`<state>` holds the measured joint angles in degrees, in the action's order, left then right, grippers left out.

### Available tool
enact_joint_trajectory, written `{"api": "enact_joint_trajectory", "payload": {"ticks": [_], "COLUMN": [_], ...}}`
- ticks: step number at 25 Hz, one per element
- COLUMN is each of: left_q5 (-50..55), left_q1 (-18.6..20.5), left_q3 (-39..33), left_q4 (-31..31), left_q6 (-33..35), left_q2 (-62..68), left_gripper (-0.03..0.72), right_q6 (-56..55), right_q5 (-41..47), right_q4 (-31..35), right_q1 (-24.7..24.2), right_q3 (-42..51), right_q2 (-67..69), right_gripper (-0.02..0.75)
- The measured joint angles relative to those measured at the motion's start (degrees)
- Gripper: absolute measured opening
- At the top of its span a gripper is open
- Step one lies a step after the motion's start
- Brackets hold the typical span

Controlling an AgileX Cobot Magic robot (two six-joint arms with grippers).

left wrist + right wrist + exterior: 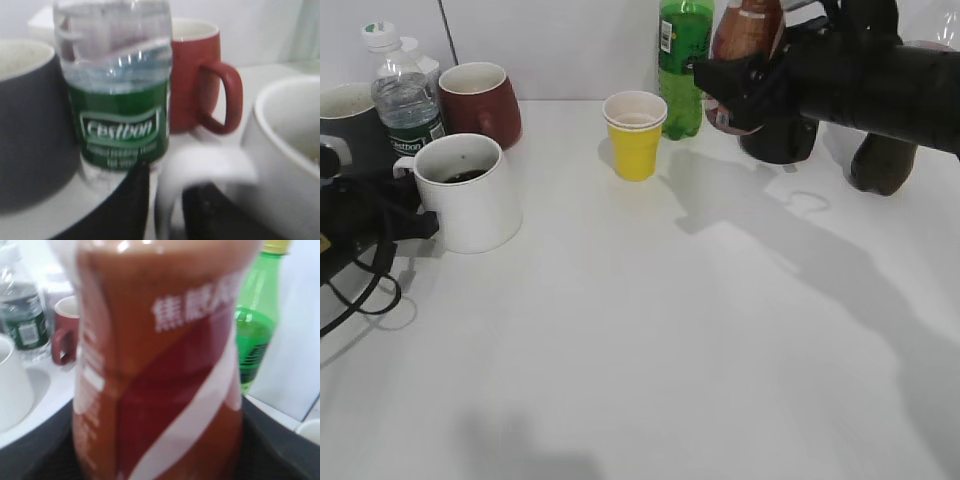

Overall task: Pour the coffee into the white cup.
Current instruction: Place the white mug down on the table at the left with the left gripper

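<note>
Some dark liquid is already sitting in the bottom of the white cup [470, 193], so by my judgement the pouring is largely done and what is remaining is setting the coffee [745, 40] down on the table [700, 340]. The coffee bottle is hanging upright and off the table at the far right, gripped around its lower body by the right gripper [735, 85], whose jaws are clamping both sides of the contoured clear plastic; the brown-orange label with white lettering is filling the right wrist view. The cup is standing at the left edge, a wide, glossy ceramic mug with thick walls, and the left gripper [167, 210] is sitting at its handle [200, 172], with dark fingers [132, 202] either side of the loop; whether they are pressing it I cannot tell. Just behind the cup are standing a ribbed water bottle [405, 95] with a green label, a grey mug [350, 130] and a red mug [480, 100]; a yellow paper cup [635, 135] and a green bottle [682, 60] are waiting near the coffee.
</note>
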<state>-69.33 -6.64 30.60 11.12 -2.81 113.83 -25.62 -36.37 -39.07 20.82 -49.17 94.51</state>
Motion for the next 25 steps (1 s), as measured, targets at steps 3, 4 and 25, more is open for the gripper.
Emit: {"api": "enact_joint_trajectory", "payload": {"ticks": [3,4,25], "left_q5": [-1.31,-1.38,-1.2], "left_q1": [0.0,0.0,0.0], "left_q3": [-1.99,-2.78,-9.98], "left_q4": [-0.82,-1.13,-0.52], "left_q6": [-0.07,-0.14,-0.19], "left_q2": [-0.5,-0.9,-5.68], "left_gripper": [0.248,0.252,0.344], "right_q6": [0.0,0.0,21.19], "right_q5": [0.12,0.12,-5.05], "right_q4": [2.7,3.7,31.37], "right_q1": [0.0,0.0,0.0], "right_q3": [0.0,0.12,11.83], "right_q2": [0.0,0.0,3.88], "right_gripper": [0.528,0.528,0.527]}}
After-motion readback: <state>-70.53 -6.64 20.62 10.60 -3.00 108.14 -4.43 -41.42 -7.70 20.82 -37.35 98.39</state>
